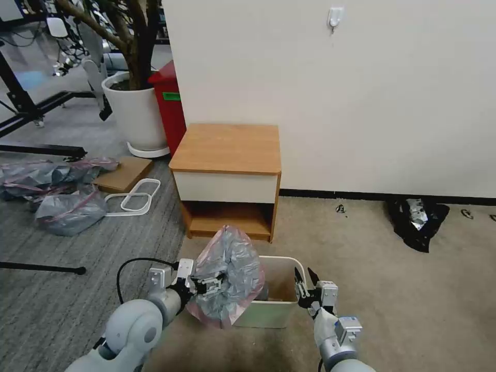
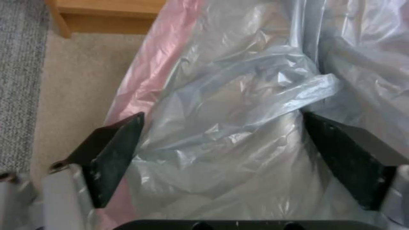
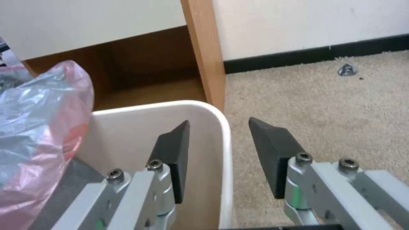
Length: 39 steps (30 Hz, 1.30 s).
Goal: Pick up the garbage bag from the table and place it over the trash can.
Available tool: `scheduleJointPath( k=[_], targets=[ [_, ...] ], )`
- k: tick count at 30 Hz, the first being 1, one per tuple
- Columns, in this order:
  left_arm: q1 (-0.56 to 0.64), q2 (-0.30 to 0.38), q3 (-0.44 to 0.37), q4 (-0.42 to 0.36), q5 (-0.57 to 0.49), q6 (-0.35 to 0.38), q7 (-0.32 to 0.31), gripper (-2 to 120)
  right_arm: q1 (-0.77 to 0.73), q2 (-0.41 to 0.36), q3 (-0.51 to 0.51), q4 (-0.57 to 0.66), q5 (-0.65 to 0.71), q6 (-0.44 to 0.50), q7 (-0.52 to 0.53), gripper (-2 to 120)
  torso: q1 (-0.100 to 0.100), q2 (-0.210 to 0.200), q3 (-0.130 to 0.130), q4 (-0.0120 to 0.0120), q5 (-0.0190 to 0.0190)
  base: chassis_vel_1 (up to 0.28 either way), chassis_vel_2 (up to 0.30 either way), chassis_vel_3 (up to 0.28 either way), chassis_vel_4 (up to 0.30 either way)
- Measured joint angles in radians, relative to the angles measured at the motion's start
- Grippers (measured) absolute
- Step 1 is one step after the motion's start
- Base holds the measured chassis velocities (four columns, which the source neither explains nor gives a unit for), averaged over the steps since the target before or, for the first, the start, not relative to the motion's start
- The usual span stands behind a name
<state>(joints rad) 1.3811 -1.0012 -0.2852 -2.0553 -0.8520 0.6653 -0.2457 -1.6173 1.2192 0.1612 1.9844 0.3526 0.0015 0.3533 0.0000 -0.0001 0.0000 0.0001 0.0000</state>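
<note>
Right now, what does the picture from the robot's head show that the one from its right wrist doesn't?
Head view alone: the left pincer among the bag's folds, the table top, a potted tree, a red bin.
Right wrist view alone: the open right pincer straddling the trash can's wall.
Both: garbage bag draped over the trash can's left side.

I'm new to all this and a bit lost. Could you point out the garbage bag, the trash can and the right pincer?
garbage bag (image 1: 232,279): head view, crumpled grey middle.
trash can (image 1: 281,258): head view, far rim.
right pincer (image 3: 219,127): right wrist view, between the open fingertips astride the can's rim.
</note>
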Motion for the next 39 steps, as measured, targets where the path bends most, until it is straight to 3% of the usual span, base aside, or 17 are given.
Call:
scheduleJointPath(
  k=[10,22,31,35,39],
  targets=[
    [-0.058,0.021,0.043,0.012,-0.101,0.020,-0.054,74,0.001,0.003,0.005,-0.009,-0.002,0.001,0.000,39,0.000,0.000,0.000,-0.0001,0.0000,0.000,0.000,0.000,0.000],
    [-0.125,0.052,0.114,0.040,-0.191,0.050,-0.106,73,0.001,0.009,0.007,-0.022,-0.007,0.006,0.000,39,0.000,0.000,0.000,0.0000,0.0000,0.000,0.000,0.000,0.000],
    [-0.166,0.071,0.179,0.065,-0.225,0.067,-0.131,65,0.005,0.015,0.010,-0.033,-0.009,0.008,0.000,39,0.000,0.000,0.000,-0.0001,0.0000,0.000,0.000,0.000,0.000],
    [-0.179,0.071,0.196,0.075,-0.233,0.068,-0.140,57,0.006,0.017,0.009,-0.038,-0.011,0.011,-0.001,39,0.000,0.000,0.000,-0.0001,0.0000,0.000,0.000,0.000,0.000],
    [-0.195,0.072,0.211,0.086,-0.246,0.066,-0.149,37,0.010,0.018,0.009,-0.043,-0.013,0.013,-0.002,39,0.000,0.000,0.000,-0.0001,0.0001,0.000,0.000,0.000,0.000]
  ],
)
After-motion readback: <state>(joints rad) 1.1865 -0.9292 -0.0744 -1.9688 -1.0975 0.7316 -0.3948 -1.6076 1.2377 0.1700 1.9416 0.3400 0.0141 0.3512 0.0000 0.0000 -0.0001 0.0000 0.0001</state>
